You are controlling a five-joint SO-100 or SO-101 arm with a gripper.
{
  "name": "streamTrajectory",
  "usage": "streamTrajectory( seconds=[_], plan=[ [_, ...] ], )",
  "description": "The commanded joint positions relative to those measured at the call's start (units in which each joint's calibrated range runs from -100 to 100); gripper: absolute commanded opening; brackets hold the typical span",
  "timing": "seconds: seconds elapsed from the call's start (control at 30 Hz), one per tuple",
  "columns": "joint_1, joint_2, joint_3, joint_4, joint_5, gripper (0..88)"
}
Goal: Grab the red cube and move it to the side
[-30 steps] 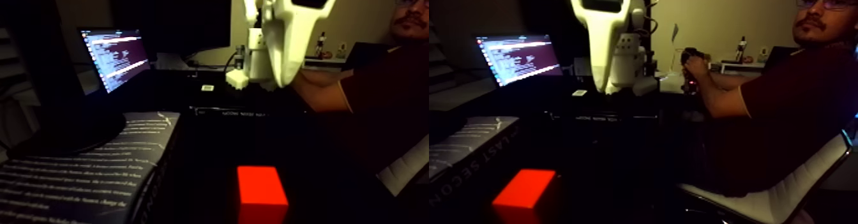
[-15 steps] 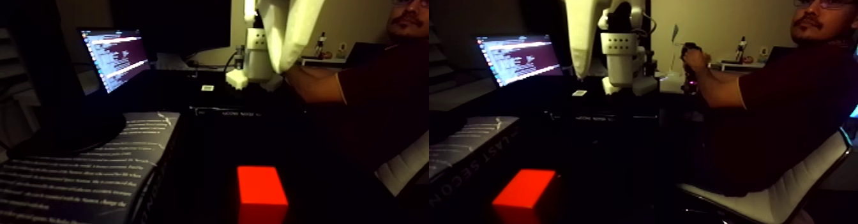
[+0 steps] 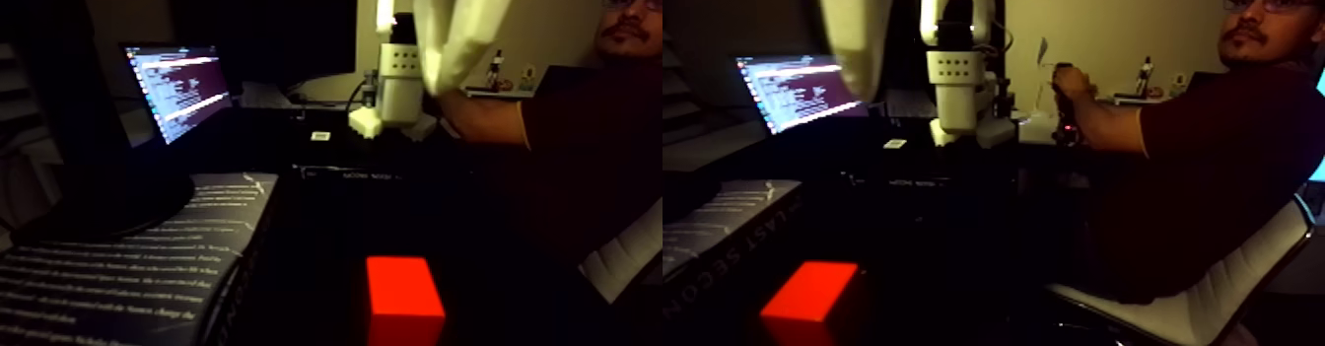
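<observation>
Looking down the dark table, I see the bright red-orange oblong block (image 3: 404,287) lying alone near the front; my white plastic gripper (image 3: 455,44) hangs high above it, fingers' state unclear.

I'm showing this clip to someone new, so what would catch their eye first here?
The red cube glows against the dark table, low in the fixed view, with nothing touching it. High above it hangs the white gripper, close to the camera. Behind, a lit laptop screen shines at left, and a person's arm reaches in from the right.
</observation>
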Motion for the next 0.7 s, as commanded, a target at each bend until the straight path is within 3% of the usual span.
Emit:
streamTrajectory(
  seconds=[0.0, 0.2, 0.37, 0.67],
  plan=[
    [1.44, 3.85, -4.95, -0.50, -0.17, 1.2],
    [3.35, 9.56, -8.67, -0.50, -0.17, 1.5],
    [3.85, 13.68, -10.03, -1.34, 0.05, 10.0],
    [3.02, 18.64, -9.58, -2.69, 0.32, 15.0]
  ],
)
